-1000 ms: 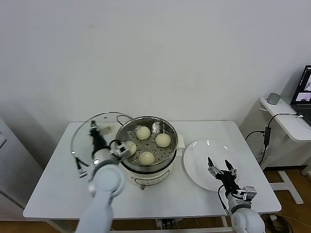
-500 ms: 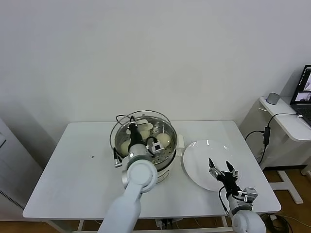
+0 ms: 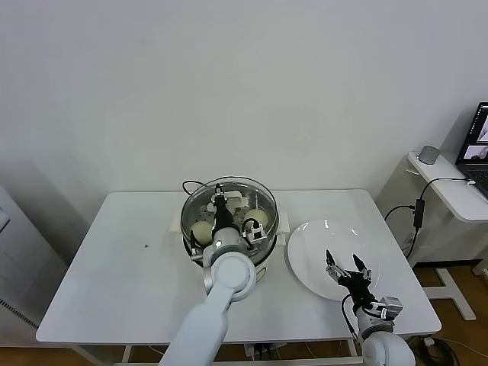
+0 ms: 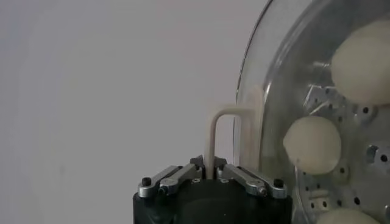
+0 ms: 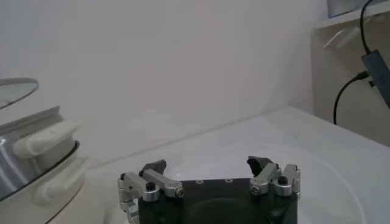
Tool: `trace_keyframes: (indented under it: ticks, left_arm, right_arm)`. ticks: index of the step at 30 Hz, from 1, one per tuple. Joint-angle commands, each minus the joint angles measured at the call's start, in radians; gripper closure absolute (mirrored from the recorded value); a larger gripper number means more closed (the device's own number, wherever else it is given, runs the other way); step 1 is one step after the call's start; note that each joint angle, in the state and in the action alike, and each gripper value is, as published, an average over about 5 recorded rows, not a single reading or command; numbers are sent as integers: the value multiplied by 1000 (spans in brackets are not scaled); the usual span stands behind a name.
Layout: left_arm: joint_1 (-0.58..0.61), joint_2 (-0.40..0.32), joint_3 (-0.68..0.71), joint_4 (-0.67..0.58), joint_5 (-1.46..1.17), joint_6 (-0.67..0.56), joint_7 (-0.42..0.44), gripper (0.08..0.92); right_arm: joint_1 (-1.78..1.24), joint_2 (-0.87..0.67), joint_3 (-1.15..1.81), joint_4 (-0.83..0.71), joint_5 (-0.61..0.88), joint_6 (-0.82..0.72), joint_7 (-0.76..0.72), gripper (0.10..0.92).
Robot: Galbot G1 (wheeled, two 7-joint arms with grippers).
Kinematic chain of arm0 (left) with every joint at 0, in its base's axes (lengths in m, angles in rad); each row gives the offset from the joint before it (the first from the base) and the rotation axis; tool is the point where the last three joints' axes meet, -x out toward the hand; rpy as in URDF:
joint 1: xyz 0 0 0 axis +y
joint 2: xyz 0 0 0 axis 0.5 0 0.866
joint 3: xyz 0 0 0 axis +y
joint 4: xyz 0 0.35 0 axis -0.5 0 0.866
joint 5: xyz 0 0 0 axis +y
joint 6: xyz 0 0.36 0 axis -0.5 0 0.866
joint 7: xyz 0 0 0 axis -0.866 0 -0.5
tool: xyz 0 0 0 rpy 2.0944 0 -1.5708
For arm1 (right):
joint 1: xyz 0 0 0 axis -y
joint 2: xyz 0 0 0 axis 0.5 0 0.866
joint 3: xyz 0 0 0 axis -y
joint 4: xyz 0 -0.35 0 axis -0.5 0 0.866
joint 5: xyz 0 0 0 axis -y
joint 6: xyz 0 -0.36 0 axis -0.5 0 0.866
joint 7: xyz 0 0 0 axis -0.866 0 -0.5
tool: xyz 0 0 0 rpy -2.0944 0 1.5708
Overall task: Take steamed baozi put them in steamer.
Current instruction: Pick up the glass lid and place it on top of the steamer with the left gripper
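in the frame centre the left gripper [image 3: 219, 200] pinches the handle of the glass lid [image 3: 229, 200] over the steamer [image 3: 266, 232], baozi [image 3: 200, 231] inside; lower right, the right gripper [image 3: 345, 267] is spread above the white plate [image 3: 305, 244].

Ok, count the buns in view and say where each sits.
3 buns, all on the steamer's holed tray under the glass lid: one, a second beside it, a third partly cut off. The left arm may hide another.
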Motion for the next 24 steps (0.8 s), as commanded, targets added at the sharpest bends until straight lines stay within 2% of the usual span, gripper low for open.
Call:
trace_keyframes:
  ticks: [1, 24]
  left_arm:
    - [-8, -50, 20, 42, 17, 49, -10, 866]
    - [-4, -50, 19, 70, 30, 49, -11, 866]
  right_arm:
    - [-1, 3, 1, 2, -3, 1, 0, 203]
    - [-3, 7, 1, -3, -3, 6, 0, 203]
